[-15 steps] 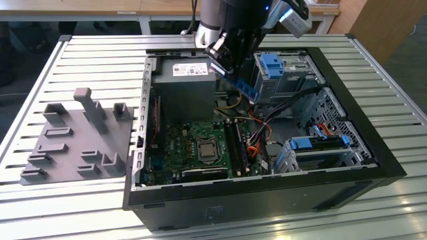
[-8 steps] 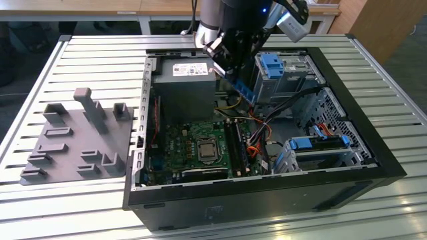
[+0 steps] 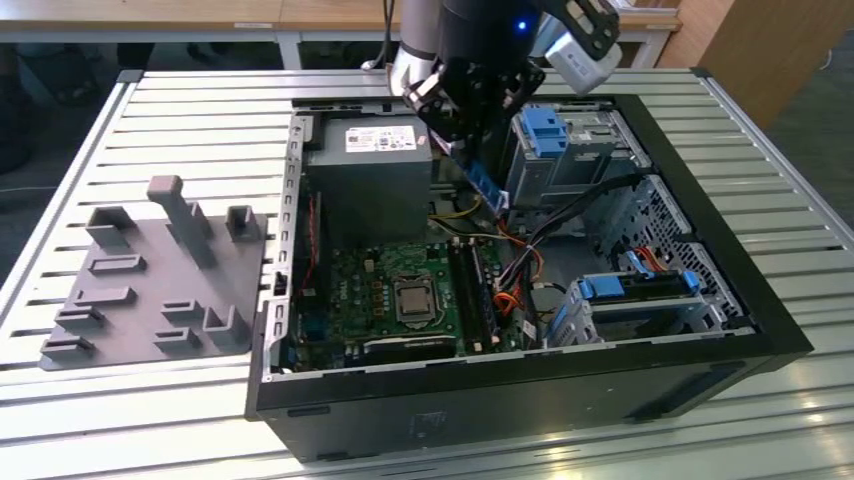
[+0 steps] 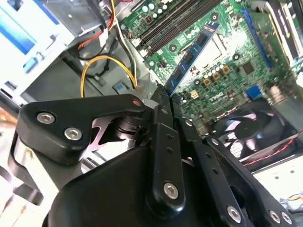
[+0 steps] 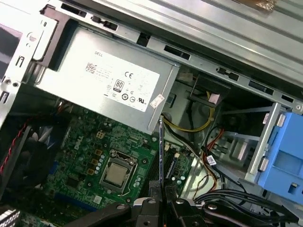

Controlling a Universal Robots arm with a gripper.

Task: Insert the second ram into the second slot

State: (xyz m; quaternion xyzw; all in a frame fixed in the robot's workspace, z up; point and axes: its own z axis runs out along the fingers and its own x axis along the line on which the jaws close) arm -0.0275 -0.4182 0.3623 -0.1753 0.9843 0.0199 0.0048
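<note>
My gripper (image 3: 467,145) hangs over the open computer case (image 3: 747,310), shut on the second ram (image 3: 489,187), a thin dark-blue stick pointing down toward the motherboard (image 3: 387,290). In the second wrist view the ram (image 4: 191,54) juts out from between the black fingers (image 4: 163,118) above the green board. The first wrist view shows the ram (image 5: 161,146) edge-on, rising from the gripper (image 5: 161,188). The dark memory slots (image 3: 475,290) lie below the ram beside the processor socket (image 3: 414,300). The ram is well above them and touches nothing. Which slot is the second I cannot tell.
A grey power supply (image 3: 367,165) sits beside the gripper on the exterior view's left. Light-blue drive bays (image 3: 547,130) and loose cables (image 3: 534,240) crowd its right. A fan (image 4: 246,130) sits beside the board. A grey fixture block (image 3: 154,275) stands on the slatted table outside the case.
</note>
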